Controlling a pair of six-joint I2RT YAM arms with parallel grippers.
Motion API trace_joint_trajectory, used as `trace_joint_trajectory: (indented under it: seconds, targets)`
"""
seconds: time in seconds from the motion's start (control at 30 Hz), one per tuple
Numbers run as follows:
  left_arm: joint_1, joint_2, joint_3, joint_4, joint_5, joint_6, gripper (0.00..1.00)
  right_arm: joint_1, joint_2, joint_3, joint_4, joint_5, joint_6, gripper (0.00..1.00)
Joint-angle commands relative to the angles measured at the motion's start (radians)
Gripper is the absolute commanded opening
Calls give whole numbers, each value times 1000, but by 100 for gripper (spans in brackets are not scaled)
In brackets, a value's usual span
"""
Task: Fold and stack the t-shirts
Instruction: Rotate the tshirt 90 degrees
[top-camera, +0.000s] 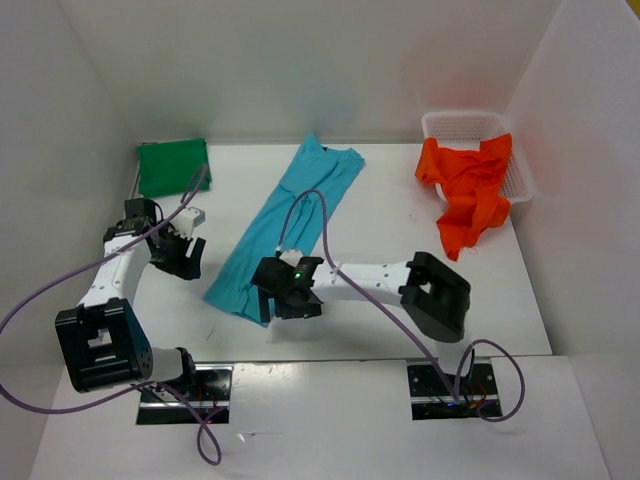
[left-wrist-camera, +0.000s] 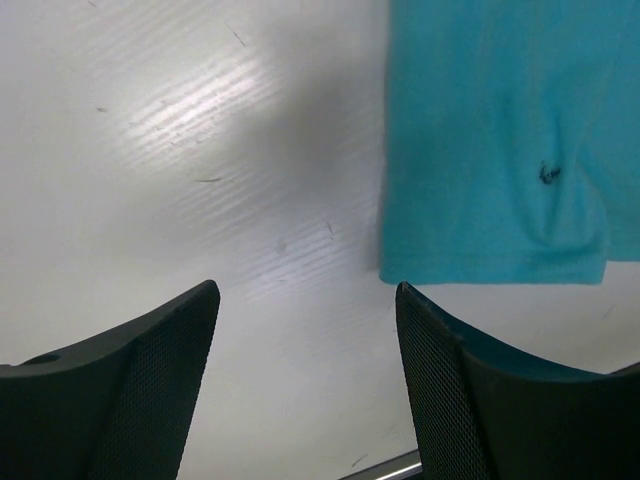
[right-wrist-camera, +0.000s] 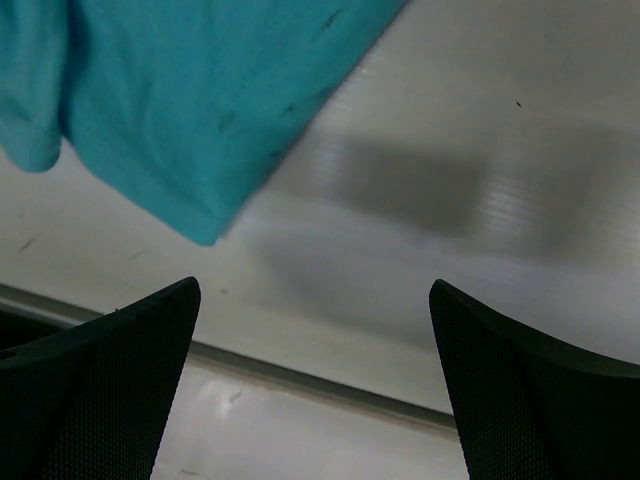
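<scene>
Currently the turquoise t-shirt (top-camera: 290, 215) lies flat on the white bench (top-camera: 390, 225), folded into a long narrow strip that runs aslant from the far middle towards the near left. The dark green t-shirt (top-camera: 172, 167) sits folded in a compact square at the far left corner, well apart from the others. The orange-red t-shirt (top-camera: 468, 190) is crumpled, partly in the white mesh basket (top-camera: 450, 120) at the far right, and spills over its near rim onto the bench.

The left arm (top-camera: 115, 280) reaches forward along the left side, and its jaws hang just beside the left edge of the turquoise strip, close to its near end. They stand open with nothing between them. In the left wrist view the two dark fingers (left-wrist-camera: 140, 390) frame bare bench, and the shirt's hemmed corner lies beyond them to the right, clear of both tips.

The right arm (top-camera: 370, 280) stretches leftward across the near bench, its jaws above the near end of the turquoise strip. They are spread wide and hold nothing. In the right wrist view the fingers (right-wrist-camera: 100, 390) sit far apart at the lower corners, and a corner of the turquoise cloth lies beyond the left one, not touching it.
</scene>
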Motion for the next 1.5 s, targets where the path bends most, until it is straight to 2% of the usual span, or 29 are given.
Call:
trace_joint_trajectory:
  seconds: [0.0,0.1,0.27,0.33,0.37,0.53,0.57,0.6,0.73,0.9,0.97,1.03,1.1,1.13,1.17,1.27,1.4,1.47]
  targets:
    - [6,-49,2,63,-2,-57,79,-12,78,100,49,-16,5,100]
    - [6,-59,-7,63,-12,-57,80,-2,184,206,7,-28,-15,100]
    - [6,-68,-7,63,-12,-57,80,-2,219,226,7,-19,-15,99]
    - [6,-68,-7,63,-12,-57,80,-2,230,226,7,-19,-15,95]
    - [6,-68,-7,63,-12,-57,80,-2,240,226,-2,-19,-15,87]
    - [-3,-68,-7,63,-12,-57,81,-12,260,217,10,-57,-26,66]
    - [-14,-68,-7,63,-21,-57,81,-21,271,217,10,-69,-26,56]
    - [-14,-68,-7,63,-22,-57,81,-21,271,217,10,-69,-38,53]
    - [-14,-68,-7,63,-22,-57,81,-21,297,235,10,-94,-49,51]
    - [-14,-68,-7,63,-22,-57,81,-21,316,244,21,-117,-58,27]
    - [-14,-68,-7,63,-22,-57,81,-21,326,244,21,-144,-68,20]
    - [-14,-68,-16,63,-22,-48,81,-21,336,244,21,-155,-77,19]
    - [-14,-68,-16,63,-22,-48,81,-30,345,244,21,-169,-77,9]
    - [-14,-68,-16,63,-22,-48,81,-39,345,226,32,-181,-77,2]
    - [-14,-68,-16,63,-22,-48,81,-48,330,196,52,-192,-77,0]
    - [-14,-68,-16,63,-12,-48,81,-76,269,113,117,-220,-49,0]
    - [-23,-77,20,40,51,-10,81,-166,110,-151,176,-231,-11,0]
    - [-72,-68,48,28,63,34,81,-185,23,-247,161,-208,-11,0]
